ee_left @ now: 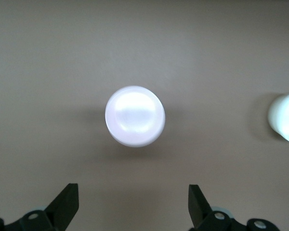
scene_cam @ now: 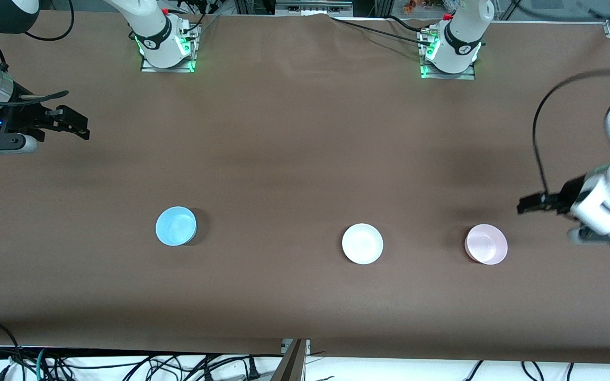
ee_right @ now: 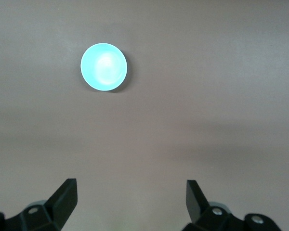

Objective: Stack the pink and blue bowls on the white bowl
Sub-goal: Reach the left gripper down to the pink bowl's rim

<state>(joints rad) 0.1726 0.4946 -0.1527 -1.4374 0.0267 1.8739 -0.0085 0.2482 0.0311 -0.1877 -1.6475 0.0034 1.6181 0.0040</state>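
Three bowls stand apart in a row on the brown table. The blue bowl (scene_cam: 176, 226) is toward the right arm's end, the white bowl (scene_cam: 362, 243) is in the middle, and the pink bowl (scene_cam: 486, 244) is toward the left arm's end. My left gripper (scene_cam: 548, 219) is open and empty, in the air beside the pink bowl at the left arm's end. Its wrist view shows the pink bowl (ee_left: 135, 116) ahead of the open gripper (ee_left: 134, 204), with the white bowl (ee_left: 286, 118) at the edge. My right gripper (scene_cam: 59, 132) is open and empty, well away from the blue bowl (ee_right: 104, 67), which lies ahead of that gripper (ee_right: 131, 202).
The brown table cover (scene_cam: 294, 159) spans the whole table. The two arm bases (scene_cam: 167, 45) (scene_cam: 450, 50) stand along the edge farthest from the front camera. Cables hang below the edge nearest that camera.
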